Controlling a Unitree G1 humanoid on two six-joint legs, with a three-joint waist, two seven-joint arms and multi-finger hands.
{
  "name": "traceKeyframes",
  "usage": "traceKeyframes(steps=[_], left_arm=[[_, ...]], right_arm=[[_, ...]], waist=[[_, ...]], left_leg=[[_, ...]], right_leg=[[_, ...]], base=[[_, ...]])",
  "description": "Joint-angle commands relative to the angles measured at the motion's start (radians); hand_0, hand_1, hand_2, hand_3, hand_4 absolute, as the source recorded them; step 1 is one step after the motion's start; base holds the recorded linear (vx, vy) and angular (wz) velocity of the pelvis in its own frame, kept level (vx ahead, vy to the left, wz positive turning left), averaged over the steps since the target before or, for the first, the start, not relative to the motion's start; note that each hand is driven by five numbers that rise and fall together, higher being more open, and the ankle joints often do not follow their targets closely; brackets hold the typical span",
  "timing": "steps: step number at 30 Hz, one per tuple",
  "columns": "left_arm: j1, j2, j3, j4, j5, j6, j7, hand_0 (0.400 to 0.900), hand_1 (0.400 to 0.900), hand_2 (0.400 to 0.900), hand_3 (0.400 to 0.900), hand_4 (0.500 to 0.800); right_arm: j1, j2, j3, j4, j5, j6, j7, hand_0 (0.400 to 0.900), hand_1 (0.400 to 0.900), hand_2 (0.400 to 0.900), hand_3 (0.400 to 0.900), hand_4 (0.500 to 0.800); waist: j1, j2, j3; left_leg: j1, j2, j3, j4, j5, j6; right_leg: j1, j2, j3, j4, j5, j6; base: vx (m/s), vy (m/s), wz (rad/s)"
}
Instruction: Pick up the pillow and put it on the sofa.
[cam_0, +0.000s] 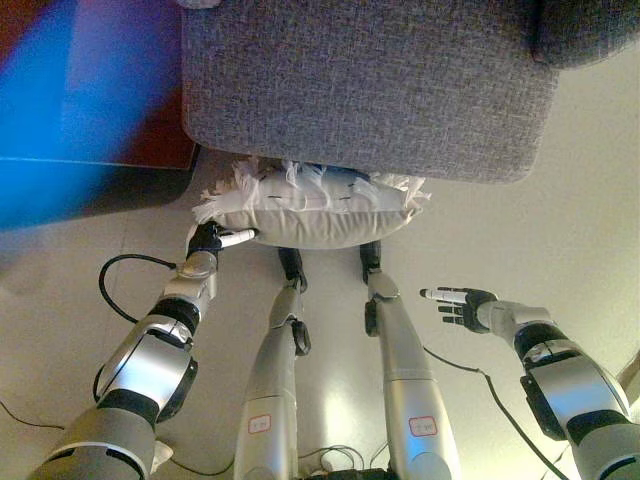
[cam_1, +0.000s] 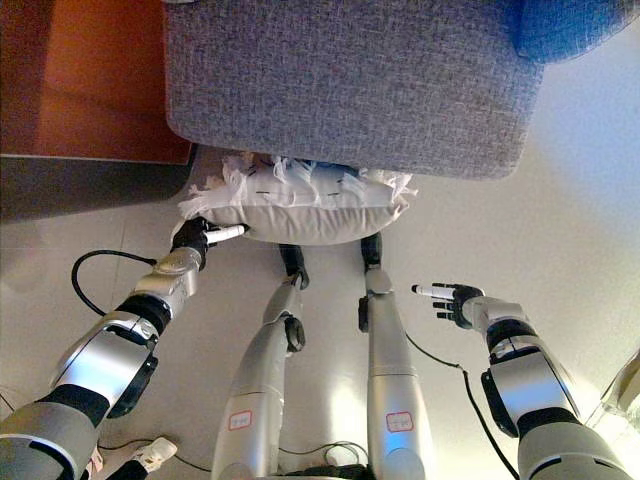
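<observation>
A white pillow (cam_0: 315, 210) with a fringed edge lies on the floor against the front of the grey sofa (cam_0: 370, 90), partly tucked under it. My left hand (cam_0: 210, 240) is at the pillow's lower left corner, with a straight black-tipped white finger touching the pillow's underside edge. My right hand (cam_0: 462, 303) hovers open over the floor, to the right of the pillow and below it, with its fingers pointing left and nothing in it.
A reddish-brown piece of furniture (cam_1: 90, 70) stands left of the sofa, with a dark strip of flooring (cam_1: 80, 185) in front of it. Pale floor (cam_0: 560, 230) stretches to the right of the sofa.
</observation>
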Motion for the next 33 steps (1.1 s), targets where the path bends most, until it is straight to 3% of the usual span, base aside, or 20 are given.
traceKeyframes(steps=[1, 10, 13, 14, 20, 33], left_arm=[[-0.019, 0.058, 0.034, 0.021, -0.096, -0.021, 0.027, 0.900, 0.900, 0.900, 0.900, 0.800], [-0.098, 0.050, 0.081, 0.036, -0.267, -0.048, -0.040, 0.900, 0.900, 0.900, 0.900, 0.800], [-0.131, 0.044, 0.080, 0.031, -0.276, -0.055, -0.052, 0.900, 0.900, 0.900, 0.900, 0.800], [-0.141, 0.042, 0.073, 0.022, -0.269, -0.055, -0.052, 0.400, 0.400, 0.400, 0.400, 0.500], [-0.153, 0.033, 0.049, -0.003, -0.266, -0.069, -0.028, 0.400, 0.400, 0.400, 0.400, 0.500], [-0.093, 0.035, 0.051, -0.042, -0.277, -0.060, -0.030, 0.400, 0.400, 0.400, 0.400, 0.500]], right_arm=[[0.007, -0.064, 0.041, 0.054, 0.036, 0.041, -0.018, 0.900, 0.900, 0.900, 0.900, 0.800], [-0.011, -0.043, 0.025, 0.065, 0.040, 0.056, -0.026, 0.900, 0.900, 0.900, 0.900, 0.800], [-0.020, -0.038, 0.019, 0.066, 0.036, 0.058, -0.024, 0.900, 0.900, 0.900, 0.900, 0.800], [-0.026, -0.035, 0.020, 0.066, 0.035, 0.060, -0.026, 0.900, 0.900, 0.900, 0.900, 0.800], [-0.038, -0.033, 0.030, 0.064, 0.033, 0.063, -0.036, 0.900, 0.900, 0.900, 0.900, 0.800], [0.000, -0.041, 0.039, 0.051, 0.024, 0.022, -0.030, 0.900, 0.900, 0.900, 0.900, 0.800]], waist=[[-0.003, 0.000, 0.003], [-0.020, -0.017, 0.003], [-0.025, -0.022, 0.003], [-0.027, -0.023, 0.003], [-0.031, -0.018, 0.003], [-0.026, -0.010, 0.003]], left_leg=[[-0.055, -0.010, 0.004, 0.178, -0.163, -0.079], [-0.069, -0.004, -0.004, 0.199, -0.172, -0.080], [-0.068, 0.000, -0.003, 0.202, -0.177, -0.079], [-0.067, 0.000, -0.003, 0.202, -0.179, -0.080], [-0.051, -0.002, 0.001, 0.195, -0.180, -0.082], [0.020, -0.007, 0.015, 0.190, -0.177, -0.087]], right_leg=[[0.005, 0.051, 0.048, -0.070, -0.030, 0.042], [-0.001, 0.064, 0.064, -0.056, -0.035, 0.039], [-0.002, 0.067, 0.068, -0.051, -0.038, 0.041], [-0.001, 0.067, 0.069, -0.053, -0.037, 0.042], [0.012, 0.065, 0.072, -0.067, -0.034, 0.041], [0.082, 0.056, 0.066, -0.077, -0.039, 0.036]], base=[[0.02, -0.020, -0.04], [0.03, -0.028, -0.07], [0.01, -0.027, -0.05], [0.00, 0.000, 0.00], [0.00, 0.003, -0.01], [0.00, 0.005, 0.00]])
